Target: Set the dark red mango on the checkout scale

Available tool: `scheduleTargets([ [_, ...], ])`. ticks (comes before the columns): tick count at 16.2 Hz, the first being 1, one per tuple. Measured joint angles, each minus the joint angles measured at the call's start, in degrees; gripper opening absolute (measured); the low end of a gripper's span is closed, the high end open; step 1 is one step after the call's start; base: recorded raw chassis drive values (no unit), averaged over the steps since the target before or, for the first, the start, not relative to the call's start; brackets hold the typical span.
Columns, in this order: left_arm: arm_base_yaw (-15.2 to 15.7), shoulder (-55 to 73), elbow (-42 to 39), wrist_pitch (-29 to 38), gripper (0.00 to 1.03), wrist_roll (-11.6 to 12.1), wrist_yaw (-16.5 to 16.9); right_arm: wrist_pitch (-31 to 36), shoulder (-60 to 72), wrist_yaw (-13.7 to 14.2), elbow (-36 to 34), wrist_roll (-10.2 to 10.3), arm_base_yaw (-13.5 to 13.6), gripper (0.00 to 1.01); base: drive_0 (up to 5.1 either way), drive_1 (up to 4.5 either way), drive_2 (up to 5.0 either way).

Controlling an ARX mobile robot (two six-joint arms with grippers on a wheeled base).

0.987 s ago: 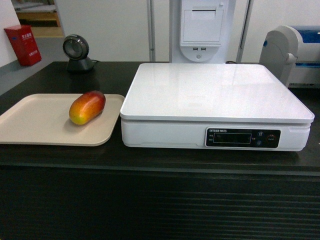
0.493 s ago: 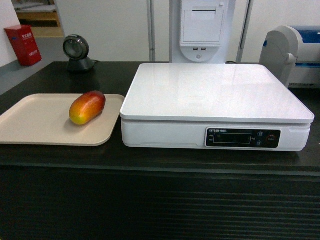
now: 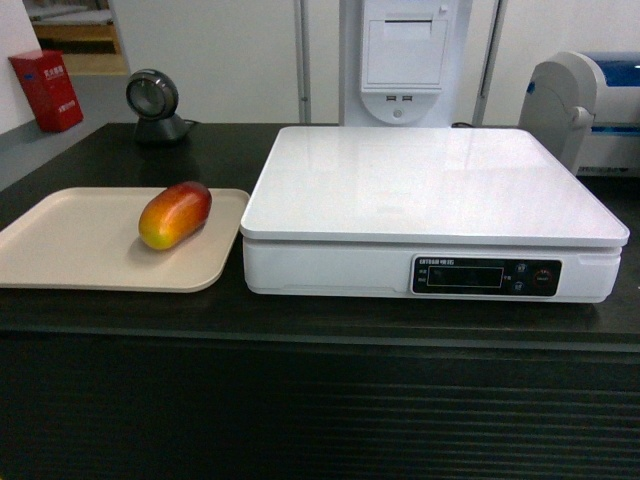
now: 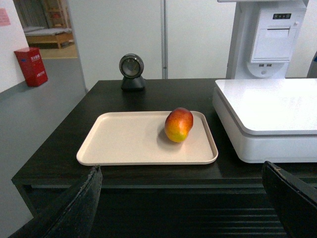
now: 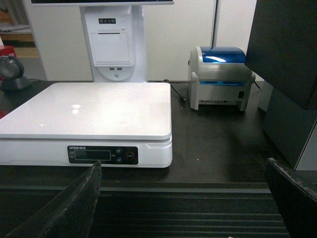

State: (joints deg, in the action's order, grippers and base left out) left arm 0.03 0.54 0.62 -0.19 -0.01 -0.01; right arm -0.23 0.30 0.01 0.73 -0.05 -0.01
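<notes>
Mango, dark red (image 4: 179, 125), is lying on its side on the beige tray (image 4: 124, 144), toward that tray's right end, ahead of the left claw (image 4: 190, 198), with nothing touching it. Its red end is pointing away from the claw and its orange-yellow end is facing it. The left claw's two fingers (image 4: 74, 208) are showing at the bottom corners of the left wrist view, spread wide and gripping nothing. The scale (image 3: 430, 200) is sitting just beside the tray on the checkout (image 3: 300, 400), ahead and to the right of the left claw; its white top is carrying nothing. The right claw (image 5: 193, 198) is likewise splayed and bare, facing the scale's black display panel (image 5: 103, 154) from the front. A round scanner (image 4: 132, 72) is standing well beyond the tray, and a blue-topped printer (image 5: 220, 77) beyond the scale.

The reach is judged as not yet begun. To do it well, the left claw is best advancing over the tray's near rim, straddling the fruit across its narrow width and closing gently, since the smooth skin is probably slippery, though the frames are too soft to confirm this.
</notes>
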Motion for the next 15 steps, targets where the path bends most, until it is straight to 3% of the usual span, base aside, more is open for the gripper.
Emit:
scheduleTargets([
  [5, 0.00, 0.00, 0.00, 0.00, 0.98, 0.02, 0.00, 0.00, 0.00, 0.00, 0.00, 0.00, 0.00, 0.98, 0.0, 0.00, 0.0],
  [6, -1.11, 0.74, 0.79, -3.23, 0.98, -0.46, -2.58, 0.00, 0.00, 0.00, 0.00, 0.00, 0.00, 0.98, 0.0, 0.00, 0.0],
  [7, -6.08, 6.86, 2.56, -4.17, 0.98, -1.55, -10.21, 0.00, 0.00, 0.04, 0.00, 0.02, 0.00, 0.98, 0.0, 0.00, 0.0],
  [8, -10.54, 13.53, 4.26, -0.39, 0.98, -1.62, -15.17, 0.04, 0.00, -0.04, 0.00, 0.00, 0.00, 0.98, 0.0, 0.00, 0.0],
  [9, -13.42, 18.49, 5.33, 3.96, 0.98, -1.55, -18.23, 0.00, 0.00, 0.02, 0.00, 0.00, 0.00, 0.98, 0.0, 0.00, 0.0],
  [10, -13.92, 23.85, 6.45, 9.38, 0.98, -1.49, -18.47, 0.00, 0.00, 0.02, 0.00, 0.00, 0.00, 0.98, 0.0, 0.00, 0.0],
  [11, -13.14, 30.29, 7.82, 15.19, 0.98, -1.44, -16.76, 0.02, 0.00, 0.00, 0.00, 0.00, 0.00, 0.98, 0.0, 0.00, 0.0],
  [13, -8.70, 45.24, 11.13, 27.93, 0.98, -0.85, -9.77, 0.00, 0.00, 0.00, 0.00, 0.00, 0.00, 0.98, 0.0, 0.00, 0.0],
  [15, -3.78, 62.60, 17.86, 39.28, 0.98, 0.70, -0.96, 0.02, 0.00, 0.00, 0.00, 0.00, 0.00, 0.98, 0.0, 0.00, 0.0],
])
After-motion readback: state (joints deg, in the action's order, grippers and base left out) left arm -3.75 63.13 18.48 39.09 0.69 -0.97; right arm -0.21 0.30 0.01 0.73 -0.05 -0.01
